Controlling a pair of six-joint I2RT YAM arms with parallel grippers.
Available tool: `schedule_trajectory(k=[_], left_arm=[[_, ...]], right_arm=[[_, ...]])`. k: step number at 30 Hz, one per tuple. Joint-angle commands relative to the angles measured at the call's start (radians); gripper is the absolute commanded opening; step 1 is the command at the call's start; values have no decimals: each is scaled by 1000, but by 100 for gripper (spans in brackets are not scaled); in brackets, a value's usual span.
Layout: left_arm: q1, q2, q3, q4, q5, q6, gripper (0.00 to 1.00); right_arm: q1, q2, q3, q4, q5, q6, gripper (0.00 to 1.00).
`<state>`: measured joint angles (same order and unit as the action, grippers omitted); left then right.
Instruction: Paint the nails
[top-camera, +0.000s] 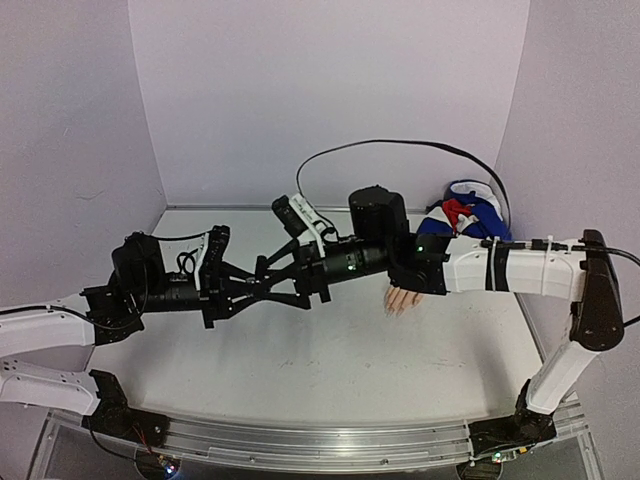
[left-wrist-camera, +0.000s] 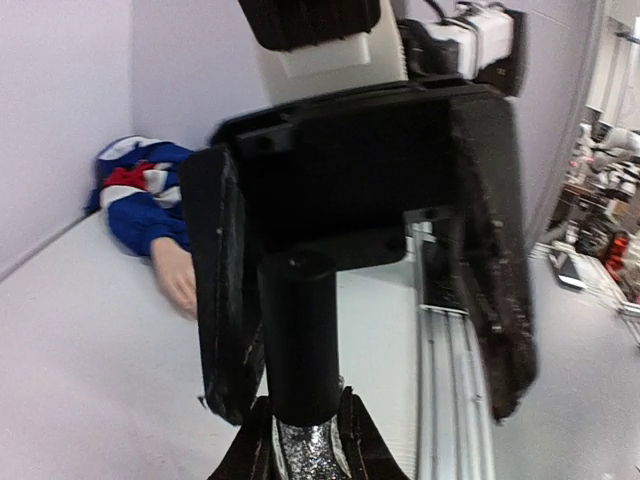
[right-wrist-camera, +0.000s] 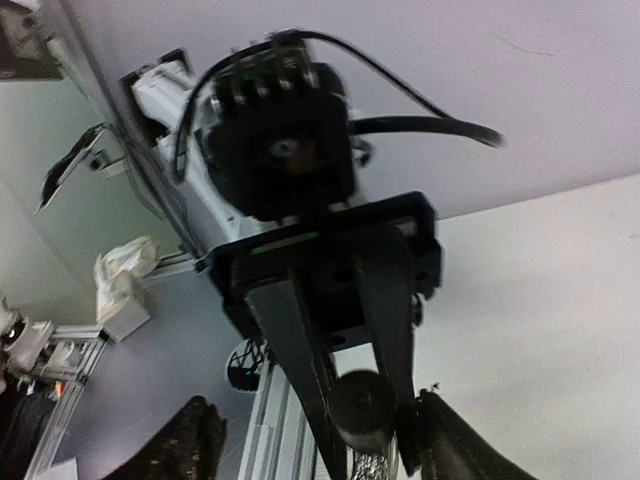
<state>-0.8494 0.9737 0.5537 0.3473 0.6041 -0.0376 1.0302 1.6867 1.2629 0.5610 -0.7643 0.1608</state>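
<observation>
My left gripper (top-camera: 268, 286) is shut on a small glitter-filled polish bottle (left-wrist-camera: 303, 452) and holds it in the air over the table's middle. The bottle's black cap (left-wrist-camera: 299, 340) points up. My right gripper (top-camera: 276, 272) is open, with its fingers (left-wrist-camera: 224, 300) standing wide on either side of the cap. In the right wrist view the cap (right-wrist-camera: 361, 400) shows between the left gripper's fingers (right-wrist-camera: 300, 340). The mannequin hand (top-camera: 402, 300) lies flat under the right arm, its nails too small to make out. Its blue, white and red sleeve (top-camera: 466, 214) lies at the back right.
The white table (top-camera: 330, 370) is walled by pale lilac panels at the back and sides. A metal rail (top-camera: 320, 442) runs along the near edge. A black cable (top-camera: 400, 146) arches over the back right.
</observation>
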Motion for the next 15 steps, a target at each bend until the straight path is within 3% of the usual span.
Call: schedule_trajectory(k=[1,6,10,15], left_arm=[[7,-30,-24,42,-429,49,0],[6,-11,-39,32,-537,80,0],[6,13,-31,32,-578,79,0],[6,20,-33,32,-592,88,0]], right_arm=[[1,-57,20,-23,337,174,73],[24,-7,47,-50,547,332,77],[60,72,136,-54,595,364,77],[74,161,248,-96,703,423,63]])
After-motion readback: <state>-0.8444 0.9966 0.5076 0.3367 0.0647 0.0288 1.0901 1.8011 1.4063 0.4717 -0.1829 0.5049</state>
